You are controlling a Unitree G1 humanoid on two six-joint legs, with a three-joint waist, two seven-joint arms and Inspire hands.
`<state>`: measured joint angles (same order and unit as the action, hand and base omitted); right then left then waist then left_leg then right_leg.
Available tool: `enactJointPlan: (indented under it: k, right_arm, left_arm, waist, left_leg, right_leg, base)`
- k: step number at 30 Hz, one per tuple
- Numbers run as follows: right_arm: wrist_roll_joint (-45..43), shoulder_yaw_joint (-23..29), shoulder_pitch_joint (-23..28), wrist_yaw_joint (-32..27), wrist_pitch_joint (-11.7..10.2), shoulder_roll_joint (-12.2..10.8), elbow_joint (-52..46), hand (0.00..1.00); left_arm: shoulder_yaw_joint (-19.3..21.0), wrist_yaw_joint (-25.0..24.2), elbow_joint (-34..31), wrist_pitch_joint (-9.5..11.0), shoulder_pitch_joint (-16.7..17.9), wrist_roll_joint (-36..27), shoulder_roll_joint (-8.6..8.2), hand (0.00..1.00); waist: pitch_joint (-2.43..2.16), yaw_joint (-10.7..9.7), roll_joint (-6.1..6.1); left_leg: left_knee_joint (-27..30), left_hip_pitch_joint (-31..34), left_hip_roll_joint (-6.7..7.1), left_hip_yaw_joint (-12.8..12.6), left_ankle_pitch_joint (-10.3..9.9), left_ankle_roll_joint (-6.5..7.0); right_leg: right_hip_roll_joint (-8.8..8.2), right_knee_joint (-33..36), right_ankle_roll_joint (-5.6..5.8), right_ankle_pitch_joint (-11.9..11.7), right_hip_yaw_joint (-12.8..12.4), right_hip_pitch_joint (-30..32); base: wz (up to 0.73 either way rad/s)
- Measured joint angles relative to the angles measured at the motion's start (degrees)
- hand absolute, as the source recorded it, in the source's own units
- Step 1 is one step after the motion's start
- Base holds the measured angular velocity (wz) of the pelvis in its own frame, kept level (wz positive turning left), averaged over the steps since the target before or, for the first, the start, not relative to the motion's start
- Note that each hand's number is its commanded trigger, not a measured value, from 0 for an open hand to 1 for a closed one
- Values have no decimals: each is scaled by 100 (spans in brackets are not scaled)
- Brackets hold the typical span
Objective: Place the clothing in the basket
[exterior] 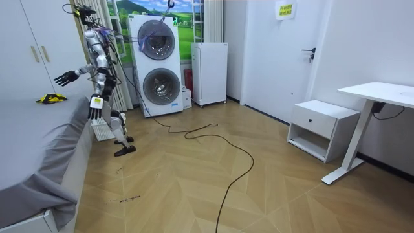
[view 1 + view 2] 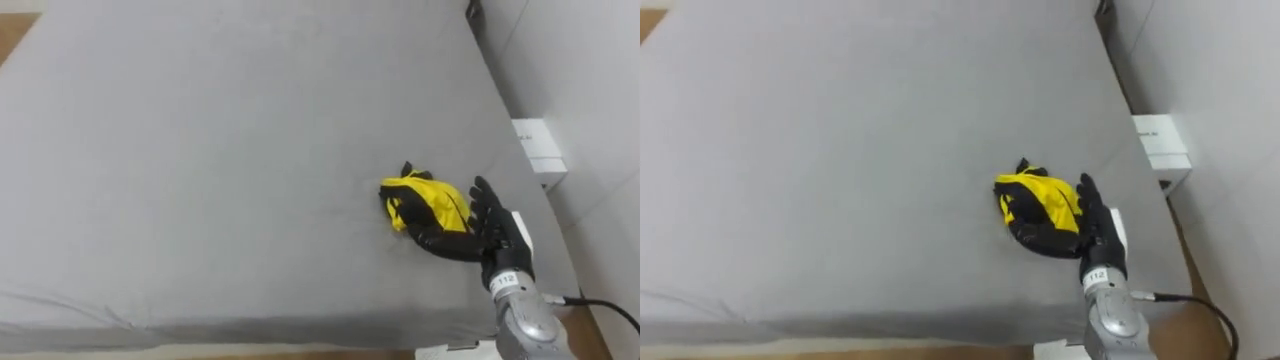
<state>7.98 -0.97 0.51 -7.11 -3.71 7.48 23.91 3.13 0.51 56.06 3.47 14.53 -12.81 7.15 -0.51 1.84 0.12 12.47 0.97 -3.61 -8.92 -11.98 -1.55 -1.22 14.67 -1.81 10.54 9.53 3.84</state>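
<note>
Both eye views look steeply down from the robot's head, close over the bed (image 2: 200, 150) and set slightly apart sideways. The cloth (image 2: 430, 200) lies at 4 o'clock in each. The room view stands far off, facing the robot. It shares the bed's edge and the cloth, at 9 o'clock.

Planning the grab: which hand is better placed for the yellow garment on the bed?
Right: the right hand is open at the yellow garment; the left hand hangs at the robot's side.
</note>
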Motion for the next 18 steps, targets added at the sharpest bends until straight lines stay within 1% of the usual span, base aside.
enactJointPlan:
  k: [1,4,7,8,9,11,12,13,14,15,16,17,18]
  right_arm:
    - [-88,3,18,-23,0,2,-7,0]
    - [-193,13,32,-44,4,17,-41,0]
    - [-366,-17,27,-169,9,73,-39,0]
    - [-463,-35,4,-216,9,75,-15,0]
    - [-546,-78,-6,-243,9,75,18,0]
    - [-537,-248,-23,-274,10,94,125,0]
    - [-529,-369,-49,-276,18,94,266,0]
    - [-529,-426,-61,-279,21,97,340,0]
    - [-535,-527,-170,-280,27,100,651,0]
    - [-559,-561,-311,-298,53,102,1010,0]
    - [-571,-567,-373,-322,69,101,1165,0]
    - [-572,-572,-454,-403,78,112,1416,0]
    - [-563,-580,-585,-445,82,113,1769,0]
  left_arm:
    - [1,-4,-1,-25,-5,-2,-2,0]
    - [11,-2,0,-91,-29,4,-1,0]
    - [-1,12,1,-202,-74,0,2,0]
    - [-11,19,1,-243,-124,1,10,0]
    - [-40,32,-1,-288,-154,0,30,0]
    - [-129,62,-39,-328,-179,-6,57,0]
    - [-145,77,-79,-337,-193,-4,51,0]
    - [-158,92,-80,-340,-209,-2,51,0]
    - [-161,101,-69,-346,-273,-1,50,0]
    - [-161,99,-11,-343,-384,2,51,0]
    - [-161,95,20,-341,-429,2,50,0]
    - [-178,91,87,-337,-502,0,49,0]
    - [-210,94,143,-333,-504,-2,54,0]
  waist:
    - [18,-29,-26]
    - [39,-62,-60]
    - [45,-82,-89]
    - [58,-84,-114]
    - [38,-79,-151]
    - [38,15,-199]
    - [29,33,-227]
    - [36,45,-243]
    - [63,107,-278]
    - [68,197,-306]
    - [69,221,-315]
    - [66,294,-324]
    - [75,340,-318]
  left_leg:
    - [-81,-53,24,3,45,3]
    - [-127,-46,32,18,63,-3]
    - [-124,-37,45,102,64,-4]
    - [-122,-23,49,140,66,-2]
    - [-109,37,50,167,67,-2]
    - [-108,93,49,176,79,0]
    - [-98,143,49,186,80,0]
    - [-97,154,54,201,81,2]
    - [-92,194,60,227,85,3]
    - [-71,288,66,268,86,6]
    - [-65,343,77,301,98,14]
    - [-66,424,95,352,115,27]
    - [-71,465,118,412,123,35]
  right_leg:
    - [-30,-4,1,0,3,-16]
    - [-40,-59,9,-3,12,-17]
    - [-44,-139,19,-8,134,-105]
    - [-45,-199,22,-9,174,-115]
    - [-63,-200,22,-9,205,-73]
    - [-61,-190,24,-14,241,-55]
    - [-61,-206,24,-14,293,-45]
    - [-62,-207,25,-14,331,-47]
    - [-58,-212,25,-13,351,-25]
    - [-59,-210,29,-17,375,47]
    - [-68,-211,31,-18,406,78]
    - [-84,-214,39,-24,453,140]
    - [-100,-208,42,-24,497,158]
  base:
    - [-6]
    - [2]
    - [21]
    - [19]
    - [17]
    - [13]
    - [17]
    - [17]
    - [15]
    - [14]
    - [19]
    - [26]
    - [24]
